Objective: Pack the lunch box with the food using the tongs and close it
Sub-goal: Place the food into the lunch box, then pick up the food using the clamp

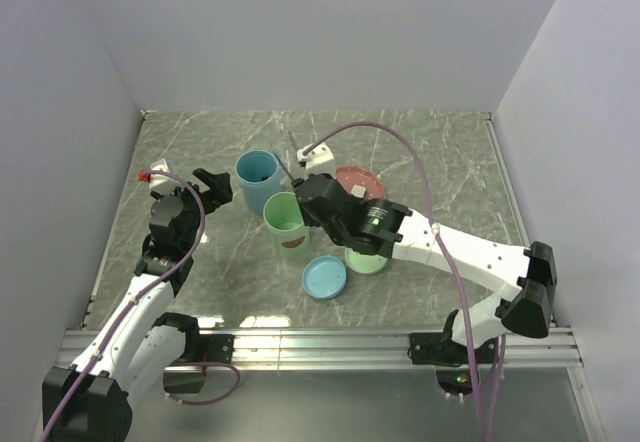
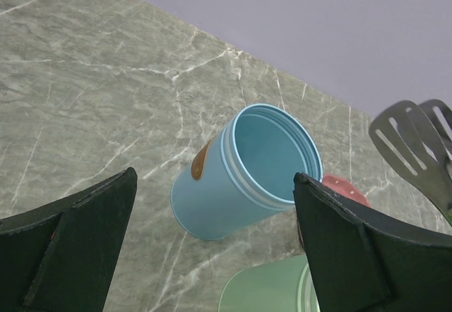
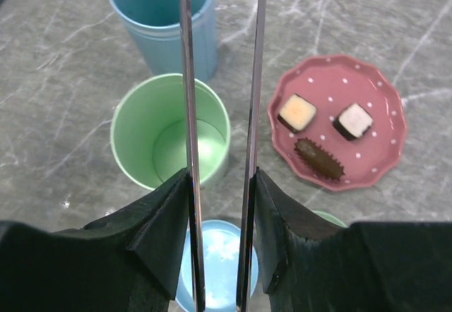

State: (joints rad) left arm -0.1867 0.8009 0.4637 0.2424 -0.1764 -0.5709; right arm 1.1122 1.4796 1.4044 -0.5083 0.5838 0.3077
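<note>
My right gripper (image 3: 220, 178) is shut on the grey metal tongs (image 3: 186, 79), whose two slim arms run up between its fingers and stand apart. The tongs' tips (image 2: 413, 142) hang over the table behind the open green lunch box tub (image 3: 169, 132). An open blue tub (image 2: 244, 174) stands just beyond it. The green tub looks empty inside; the blue one has something dark in it. The food lies on the pink dotted plate (image 3: 374, 164), to the right of the tongs: a cream block (image 3: 296, 112), a dark-edged white block (image 3: 353, 121) and a brown elongated piece (image 3: 318, 158). My left gripper (image 1: 215, 184) is open, left of the blue tub (image 1: 257, 179).
A blue lid (image 1: 325, 277) and a green lid (image 1: 365, 260) lie flat on the marble table, near the green tub (image 1: 285, 224) and under my right arm. The plate (image 1: 358, 180) sits behind the right wrist. Grey walls close in the table on three sides.
</note>
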